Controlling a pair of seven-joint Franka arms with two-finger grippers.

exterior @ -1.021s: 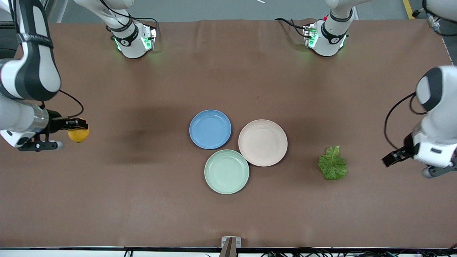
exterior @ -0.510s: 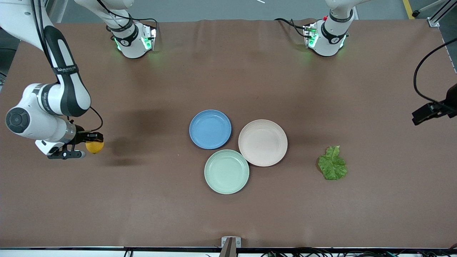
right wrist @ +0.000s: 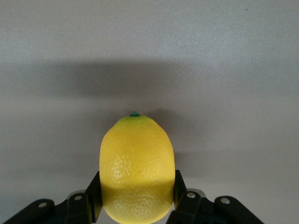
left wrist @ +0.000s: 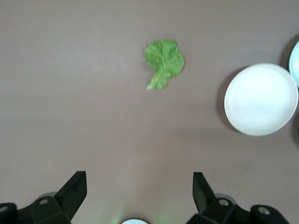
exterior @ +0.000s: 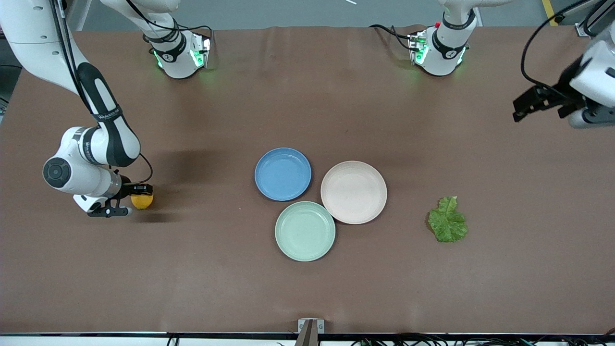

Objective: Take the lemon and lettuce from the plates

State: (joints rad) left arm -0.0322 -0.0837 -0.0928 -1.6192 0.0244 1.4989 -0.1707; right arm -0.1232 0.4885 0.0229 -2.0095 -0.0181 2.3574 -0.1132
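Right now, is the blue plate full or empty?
Empty. The blue plate shows only its bare inside; the lemon sits in the right gripper.

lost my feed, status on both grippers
Right gripper shut on small yellow lemon, low over table. Left gripper open, raised. Crinkled green lettuce leaf on table.
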